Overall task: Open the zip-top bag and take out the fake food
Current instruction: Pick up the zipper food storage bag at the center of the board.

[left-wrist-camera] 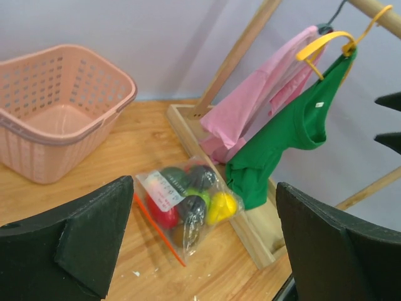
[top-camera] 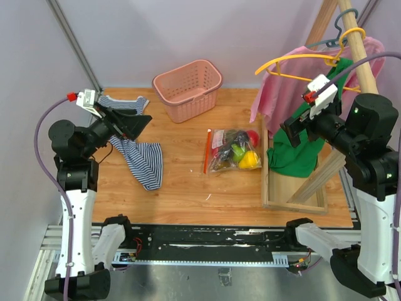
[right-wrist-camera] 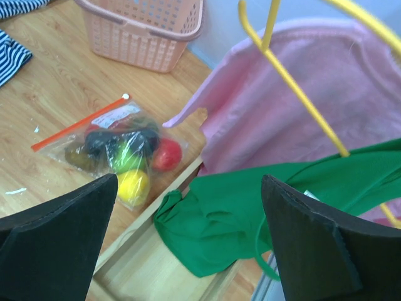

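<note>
Left pincer and right pincer both gape wide and hold nothing; the zip-top bag lies untouched between them.

At the left, one pincer hangs over a striped cloth, well apart from the bag. The bag lies flat on the tabletop, right of the middle. Its red-orange zip strip runs along its left edge, and the fake food is bunched inside towards the right, just beside a wooden rack base. The other pincer is raised by a hanging green shirt, above and right of the bag. Opening looks not yet begun. Next, both arms likely need to come down to the strip side, each pinching one lip of the thin film to pull it apart.
</note>
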